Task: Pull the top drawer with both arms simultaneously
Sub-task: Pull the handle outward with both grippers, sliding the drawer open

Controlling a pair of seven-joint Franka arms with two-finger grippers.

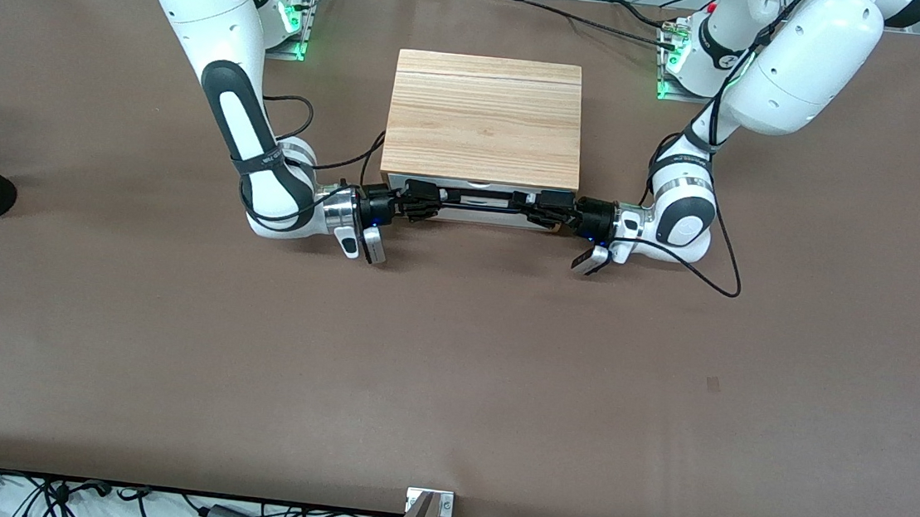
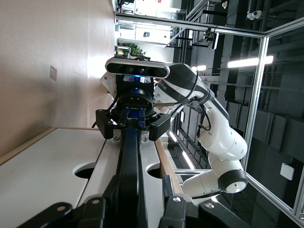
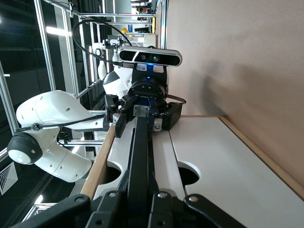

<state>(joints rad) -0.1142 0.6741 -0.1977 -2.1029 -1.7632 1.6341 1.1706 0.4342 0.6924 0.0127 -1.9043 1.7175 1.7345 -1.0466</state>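
Drawer: top drawer (image 1: 477,202) sits in the wooden box (image 1: 485,119) midway along the desk edge where the robot bases stand; its white front panel faces the front camera and appears barely out, if at all.
Handle axis: black bar handle (image 1: 477,201) runs across the panel, parallel to the desk's long edges, from one arm's end toward the other's.
Left gripper: left gripper (image 1: 538,208) lies level at the bar's end toward the left arm's side, fingers closing around the handle.
Right gripper: right gripper (image 1: 423,199) mirrors it at the other end, fingers clamped on the bar.
Key relation: both grips point inward along the bar, so the pull should go crosswise to the fingers, toward the desk's front-camera edge; neither arm looks nearer, so even travel should matter.
Surface: brown mat over the desk (image 1: 450,374), bare in front of the drawer.
Room: metal frame posts and ceiling lights show in both wrist views.
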